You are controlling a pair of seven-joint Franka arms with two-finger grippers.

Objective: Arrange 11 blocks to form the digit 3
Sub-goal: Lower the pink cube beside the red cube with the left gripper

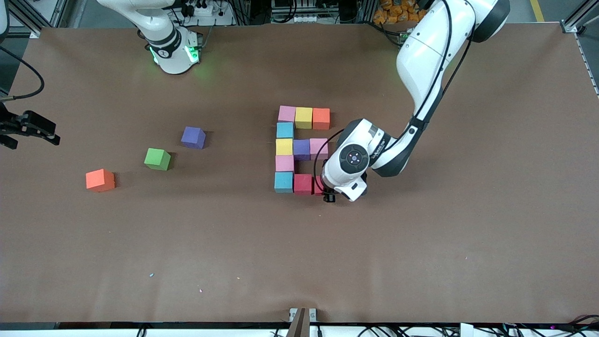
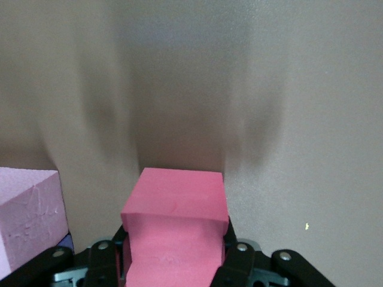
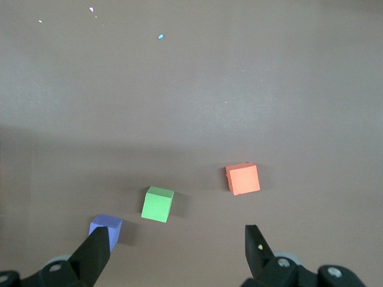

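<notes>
The blocks form a multicoloured figure [image 1: 302,149] in mid-table: a five-cube column with short bars running toward the left arm's end. My left gripper [image 1: 324,190] is shut on a red block [image 1: 317,186] [image 2: 175,203], held low at the end of the bar nearest the front camera, beside another red block [image 1: 303,184]. In the left wrist view a pink block [image 2: 30,221] stands beside the left gripper [image 2: 175,263]. My right gripper [image 3: 176,248] hangs open and empty high over the right arm's end of the table, also seen in the front view as the right gripper [image 1: 44,128].
Three loose cubes lie toward the right arm's end: a purple cube [image 1: 193,137] [image 3: 106,227], a green cube [image 1: 157,159] [image 3: 158,204] and an orange cube [image 1: 100,180] [image 3: 243,179]. The brown table [image 1: 421,243] stretches wide around them.
</notes>
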